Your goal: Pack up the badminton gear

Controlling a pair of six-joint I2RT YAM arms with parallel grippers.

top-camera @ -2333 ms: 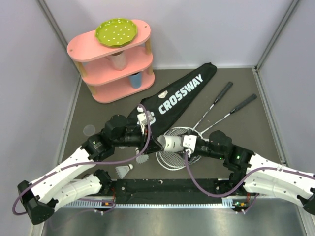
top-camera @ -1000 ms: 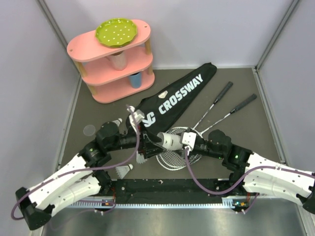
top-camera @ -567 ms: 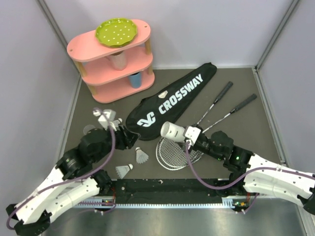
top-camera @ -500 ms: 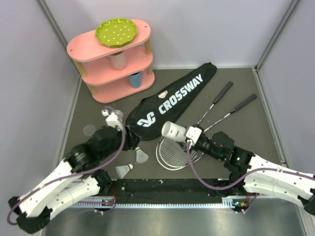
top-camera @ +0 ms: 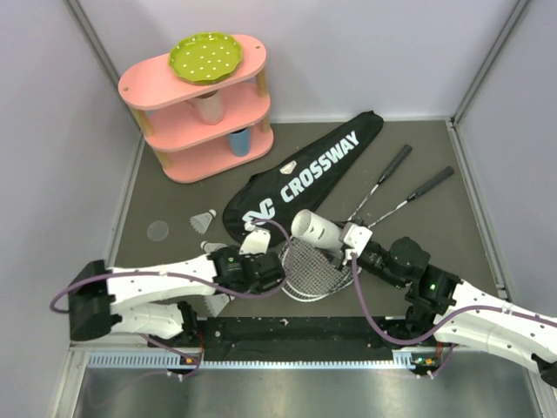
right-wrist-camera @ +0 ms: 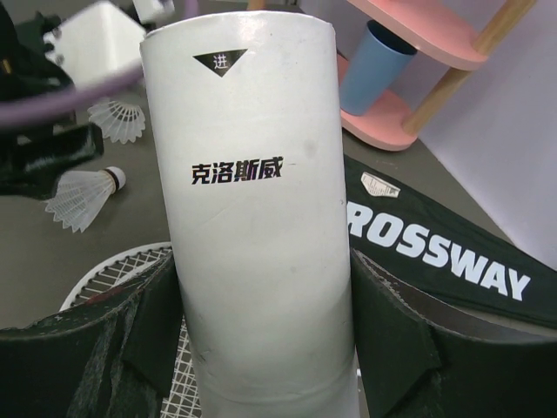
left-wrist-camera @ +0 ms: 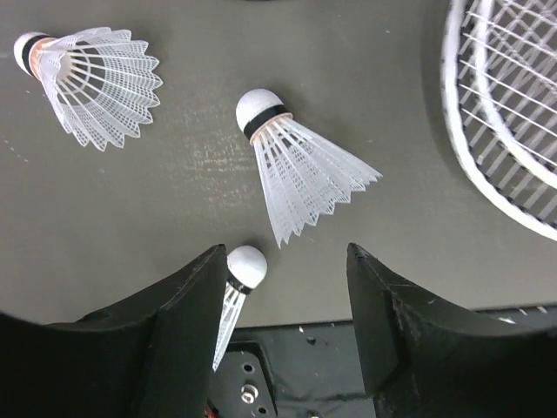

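Two grippers entered, left first.

Left gripper [left-wrist-camera: 285,259]: jaws spread wide, holding nothing, low over the table [left-wrist-camera: 174,192] by its near edge, left of centre.

Nearest shuttlecock [left-wrist-camera: 244,264]: cork just inside one finger, skirt mostly hidden under it, close to the black base rail [left-wrist-camera: 287,374].

Middle shuttlecock [left-wrist-camera: 300,178]: flat on its side just beyond the gap. Long axis slanted, skirt toward the gripper, cork away.

Third shuttlecock [left-wrist-camera: 91,74]: farther out, apart from the other two, also on its side.

Judgement: the left arm is the nearer to all three. A short advance along the middle one's axis should bring the fingers astride it.

Room: bare table on one side. The rackets [top-camera: 313,270] lie close on the other, a rim to avoid.

Right gripper [right-wrist-camera: 261,292]: clamped around the tube [right-wrist-camera: 252,174], which is held off the table over the racket heads, free end toward the far left corner.

Rackets: heads overlapped near the near edge, centre. Handles toward the far right corner.

Bag [top-camera: 305,170]: diagonal, wide end at centre, narrow end toward the far edge.

Pink shelf [top-camera: 200,131]: far left corner, well apart.
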